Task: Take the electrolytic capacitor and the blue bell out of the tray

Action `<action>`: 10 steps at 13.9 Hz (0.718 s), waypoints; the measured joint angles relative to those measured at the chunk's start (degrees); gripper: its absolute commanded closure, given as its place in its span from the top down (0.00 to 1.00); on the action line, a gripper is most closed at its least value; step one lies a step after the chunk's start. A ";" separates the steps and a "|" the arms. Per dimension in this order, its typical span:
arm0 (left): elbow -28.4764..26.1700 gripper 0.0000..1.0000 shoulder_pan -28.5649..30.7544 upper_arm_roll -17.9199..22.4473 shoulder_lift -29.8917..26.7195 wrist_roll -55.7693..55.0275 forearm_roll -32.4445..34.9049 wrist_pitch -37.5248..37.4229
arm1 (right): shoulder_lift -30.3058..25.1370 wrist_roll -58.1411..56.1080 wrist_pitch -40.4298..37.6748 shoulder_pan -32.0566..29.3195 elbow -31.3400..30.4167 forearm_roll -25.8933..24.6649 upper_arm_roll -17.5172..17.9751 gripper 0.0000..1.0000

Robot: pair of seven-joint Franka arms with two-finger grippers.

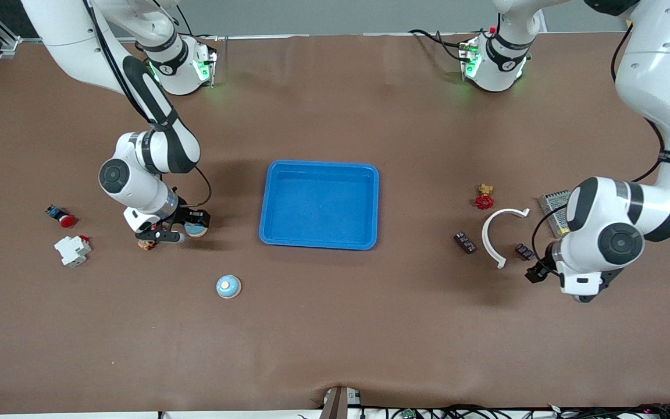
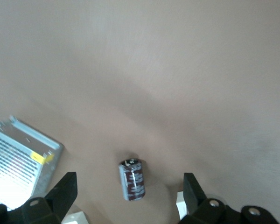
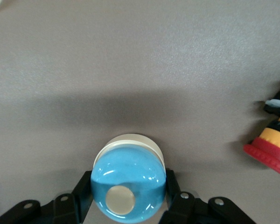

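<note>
In the middle of the front view the tray [image 1: 319,167] lies bare. Low in the frame, at the left arm's end of the table [image 1: 335,349], the left pincer [image 1: 535,270] gapes wide and empty over the electrolytic capacitor [image 2: 132,179], whose long axis runs lengthwise between its fingers. The right pincer [image 1: 188,227] is clamped on the blue bell [image 3: 128,186], low over the table beside the tray; setting it down likely remains.
</note>
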 measured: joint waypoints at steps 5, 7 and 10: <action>1.79 1.00 0.00 -0.18 -7.35 12.07 -0.01 -1.51 | 0.13 0.05 -0.04 -0.74 0.03 0.58 0.02 1.00; 3.01 1.00 0.00 -0.24 -9.73 15.79 -0.24 -3.64 | 0.16 0.05 -0.03 -1.04 0.15 0.58 0.02 1.00; 5.91 1.00 -0.01 -0.44 -13.05 22.69 -2.63 -9.05 | 0.09 0.05 -0.53 -1.07 1.28 0.59 0.03 1.00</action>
